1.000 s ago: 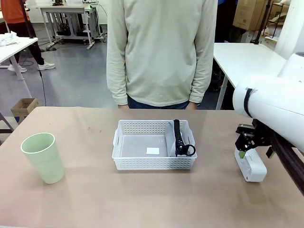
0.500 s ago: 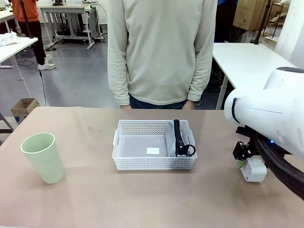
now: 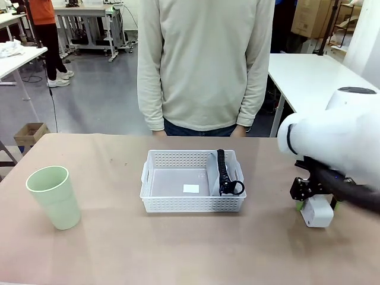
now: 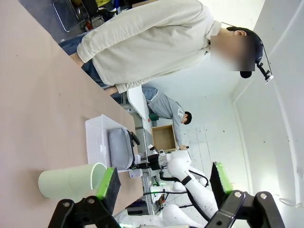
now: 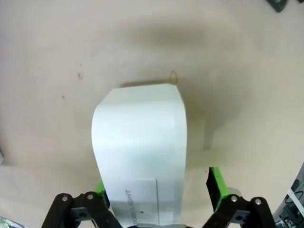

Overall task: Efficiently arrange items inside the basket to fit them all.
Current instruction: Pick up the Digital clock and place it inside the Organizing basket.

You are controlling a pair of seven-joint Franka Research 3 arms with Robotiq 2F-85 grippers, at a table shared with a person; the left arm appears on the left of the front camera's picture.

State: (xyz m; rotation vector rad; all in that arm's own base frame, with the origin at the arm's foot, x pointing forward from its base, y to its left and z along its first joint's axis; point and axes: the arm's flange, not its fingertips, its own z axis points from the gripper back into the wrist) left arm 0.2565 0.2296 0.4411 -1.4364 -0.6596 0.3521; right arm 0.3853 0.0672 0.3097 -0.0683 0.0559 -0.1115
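At table's far L: pale green cup (image 3: 53, 196), upright, well apart from basket; same spot as 1 s ago, untouched. L gripper (image 4: 164, 187): hangs off to that side w/ cup in sight, jaws apart, nothing btwn; looks idle.

Mid-table: basket (image 3: 190, 205), unmoved. Holds grey pouch (image 3: 222, 172) stood on edge vs R end wall, zipper up; leaves most of floor bare. Beyond it: person, arms down, hands off.

R of basket, on bare table: white box (image 3: 318, 215), approx same spot as before. R gripper (image 3: 316, 205): the one real change. 1 s ago: higher, at box's L end, most of box in plain sight. 0.5 s ago: lower. Now: down over box, arm swung across, hides much of it from front. Wrist view: box runs up btwn green pads (image 5: 214, 183), one pad tight at box side, other w/ a slight gap, so jaws apart, straddling, not clamped yet.

Meaning for task: approach looks done, grasp prob. about to close. Likely next: squeeze, lift, carry L to free floor beside pouch. Prob. best laid snug vs pouch to keep room for cup. Cup + box both outside basket, so well short of done
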